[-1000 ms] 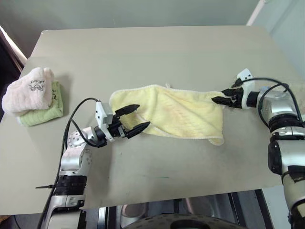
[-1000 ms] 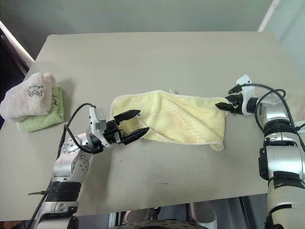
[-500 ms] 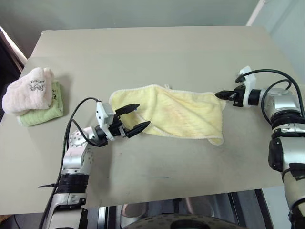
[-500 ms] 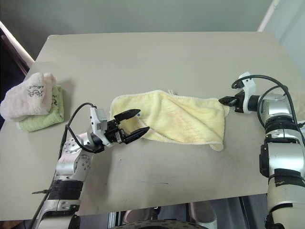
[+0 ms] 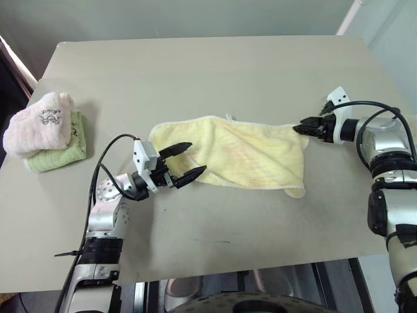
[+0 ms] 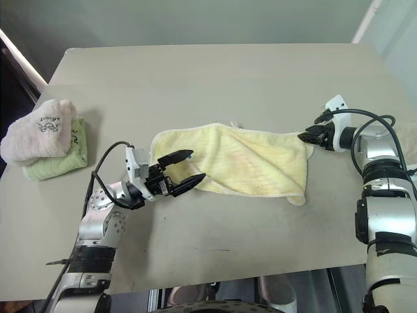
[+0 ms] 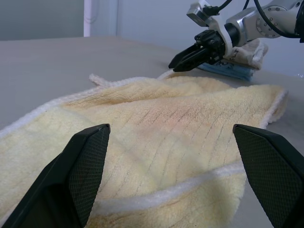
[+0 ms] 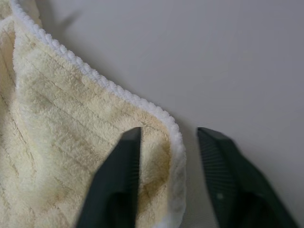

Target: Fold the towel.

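The pale yellow ribbed terry towel (image 5: pixel 238 155) lies unmoved mid-bench (image 5: pixel 215 72). Right gripper (image 8: pixel 166 142), pinched shut a moment ago, now straddles its 3 o'clock corner, half open. Left gripper (image 5: pixel 184 161) stays wide open, empty, at 9 o'clock.

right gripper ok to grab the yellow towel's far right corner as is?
Probably yes: the right gripper is open, its fingers straddling the yellow towel corner's white edge, nothing in between.
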Robot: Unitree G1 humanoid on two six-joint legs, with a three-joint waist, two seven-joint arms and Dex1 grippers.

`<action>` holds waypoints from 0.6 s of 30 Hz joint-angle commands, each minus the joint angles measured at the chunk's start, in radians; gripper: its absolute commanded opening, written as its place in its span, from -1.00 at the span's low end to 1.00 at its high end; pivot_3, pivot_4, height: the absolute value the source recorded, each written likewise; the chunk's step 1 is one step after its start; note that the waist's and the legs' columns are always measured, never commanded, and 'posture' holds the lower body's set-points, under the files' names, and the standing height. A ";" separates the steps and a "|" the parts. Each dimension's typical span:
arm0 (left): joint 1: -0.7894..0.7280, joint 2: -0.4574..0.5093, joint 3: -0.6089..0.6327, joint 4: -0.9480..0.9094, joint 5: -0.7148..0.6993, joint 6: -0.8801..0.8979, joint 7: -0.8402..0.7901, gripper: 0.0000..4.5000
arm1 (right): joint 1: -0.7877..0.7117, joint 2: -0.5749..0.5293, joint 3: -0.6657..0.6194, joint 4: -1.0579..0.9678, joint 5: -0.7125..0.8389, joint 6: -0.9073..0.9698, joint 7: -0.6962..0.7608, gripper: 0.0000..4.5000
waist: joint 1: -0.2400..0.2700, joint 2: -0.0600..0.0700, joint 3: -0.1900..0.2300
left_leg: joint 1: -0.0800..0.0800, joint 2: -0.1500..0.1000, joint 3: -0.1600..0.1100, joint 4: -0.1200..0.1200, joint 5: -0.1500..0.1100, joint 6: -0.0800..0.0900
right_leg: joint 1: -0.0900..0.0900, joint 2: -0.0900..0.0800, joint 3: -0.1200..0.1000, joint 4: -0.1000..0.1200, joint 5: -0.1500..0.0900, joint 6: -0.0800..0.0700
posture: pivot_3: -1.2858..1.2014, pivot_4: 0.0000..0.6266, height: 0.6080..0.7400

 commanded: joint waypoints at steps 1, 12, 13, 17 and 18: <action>-0.016 0.000 0.000 -0.057 -0.011 0.011 0.011 1.00 | -0.023 -0.008 -0.011 0.009 -0.004 0.030 -0.019 0.21 | 0.000 0.000 0.000 | 0.000 0.000 0.000 0.000 0.000 0.000 | 0.000 0.000 0.000 0.000 0.000 0.000 | 0.03 -0.52 1.00; -0.005 0.000 -0.001 -0.097 -0.010 0.032 0.036 1.00 | -0.040 -0.001 -0.008 0.070 -0.011 0.013 -0.021 0.14 | 0.000 0.000 0.000 | 0.000 0.000 0.000 0.000 0.000 0.000 | 0.000 0.000 0.000 0.000 0.000 0.000 | 0.03 -0.52 1.00; -0.005 -0.001 -0.002 -0.098 -0.010 0.033 0.037 1.00 | -0.042 0.001 -0.008 0.068 -0.010 0.011 -0.018 0.05 | 0.000 0.000 0.000 | 0.000 0.000 0.000 0.000 0.000 0.000 | 0.000 0.000 0.000 0.000 0.000 0.000 | 0.03 -0.52 1.00; -0.008 -0.007 -0.004 -0.098 -0.006 0.033 0.044 1.00 | -0.053 0.007 -0.018 0.063 -0.002 0.000 -0.029 -0.50 | 0.000 0.000 0.000 | 0.000 0.000 0.000 0.000 0.000 0.000 | 0.000 0.000 0.000 0.001 0.000 0.000 | 0.03 -0.52 1.00; -0.009 -0.008 -0.004 -0.098 -0.006 0.033 0.045 1.00 | -0.055 0.008 -0.022 0.063 -0.001 -0.007 -0.034 -0.65 | 0.000 0.000 0.000 | 0.000 0.000 0.000 0.000 0.000 0.000 | 0.000 0.000 0.000 0.001 0.000 0.000 | 0.03 -0.52 1.00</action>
